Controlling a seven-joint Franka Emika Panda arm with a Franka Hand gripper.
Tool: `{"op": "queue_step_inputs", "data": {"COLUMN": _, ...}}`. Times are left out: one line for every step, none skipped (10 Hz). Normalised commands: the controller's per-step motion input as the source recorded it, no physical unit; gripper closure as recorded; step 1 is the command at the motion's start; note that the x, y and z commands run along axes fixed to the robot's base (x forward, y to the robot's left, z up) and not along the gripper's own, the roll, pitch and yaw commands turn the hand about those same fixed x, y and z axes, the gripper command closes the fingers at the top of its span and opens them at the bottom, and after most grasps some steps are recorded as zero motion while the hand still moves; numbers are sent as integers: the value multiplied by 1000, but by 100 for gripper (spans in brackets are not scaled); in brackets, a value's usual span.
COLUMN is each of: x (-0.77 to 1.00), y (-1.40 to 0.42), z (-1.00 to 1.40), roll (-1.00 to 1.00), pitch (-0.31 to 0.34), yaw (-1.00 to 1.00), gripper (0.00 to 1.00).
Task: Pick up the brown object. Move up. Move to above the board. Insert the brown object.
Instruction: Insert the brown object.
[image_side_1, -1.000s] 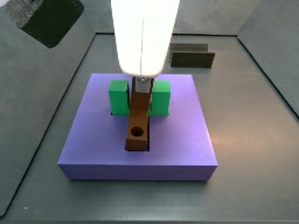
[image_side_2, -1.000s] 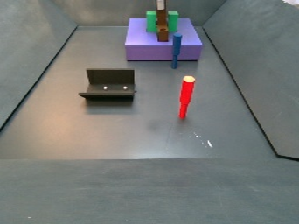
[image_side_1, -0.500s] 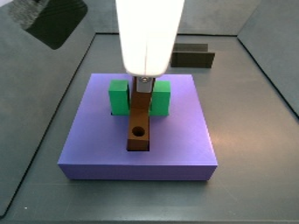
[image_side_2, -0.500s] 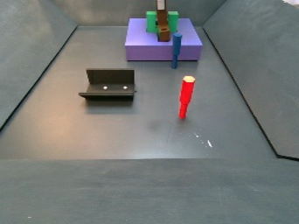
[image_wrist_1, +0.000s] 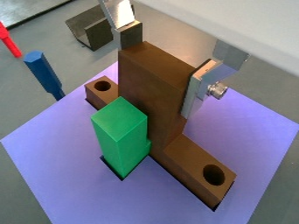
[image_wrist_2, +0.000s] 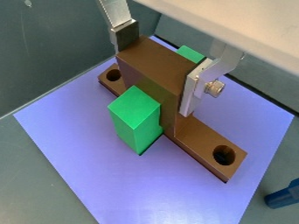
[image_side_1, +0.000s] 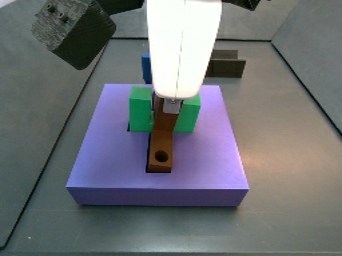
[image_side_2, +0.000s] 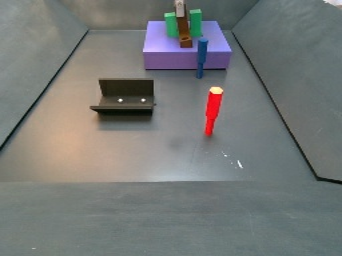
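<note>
The brown object sits tilted in the groove of the purple board, its hole toward the board's front edge. In both wrist views its raised middle part stands between the green block's posts. My gripper hangs right over that raised part, with one finger on one side and the other finger on the opposite side. The jaws are closed on it. The board and gripper also show far off in a side view.
A blue peg stands at the board's edge, also seen in a wrist view. A red peg stands upright on the floor. The dark fixture sits on the floor, away from the board.
The gripper body has shifted and looks a little lower, while the brown object has stayed in the groove.
</note>
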Motion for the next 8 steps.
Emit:
{"op": "queue_step_inputs", "data": {"x": -54, "y": 89, "z": -446, "roll": -121, "pitch": -227, "yaw": 0, "gripper": 100}}
{"op": "queue_step_inputs", "data": {"x": -151, "y": 120, "z": -466, "roll": -150, "pitch": -290, "yaw": 0, "gripper": 100}}
{"op": "queue_step_inputs", "data": {"x": -146, "y": 129, "z": -391, "roll": -154, "pitch": -247, "yaw": 0, "gripper": 100}}
{"op": "queue_step_inputs", "data": {"x": -166, "y": 111, "z": -406, "roll": -139, "pitch": -270, "yaw": 0, "gripper": 100}}
{"op": "queue_step_inputs", "data": {"x": -234, "y": 114, "z": -431, "roll": -180, "pitch": -351, "yaw": 0, "gripper": 100}}
{"op": "queue_step_inputs", "data": {"x": -206, "y": 17, "z": -357, "roll": -107, "pitch": -309, "yaw": 0, "gripper": 100}}
{"op": "queue_step_inputs", "data": {"x": 0, "y": 0, "z": -180, "roll": 0, "pitch": -44, "yaw": 0, "gripper": 100}}
{"op": "queue_step_inputs", "data": {"x": 0, "y": 0, "z": 0, "roll": 0, "pitch": 0, "yaw": 0, "gripper": 100}}
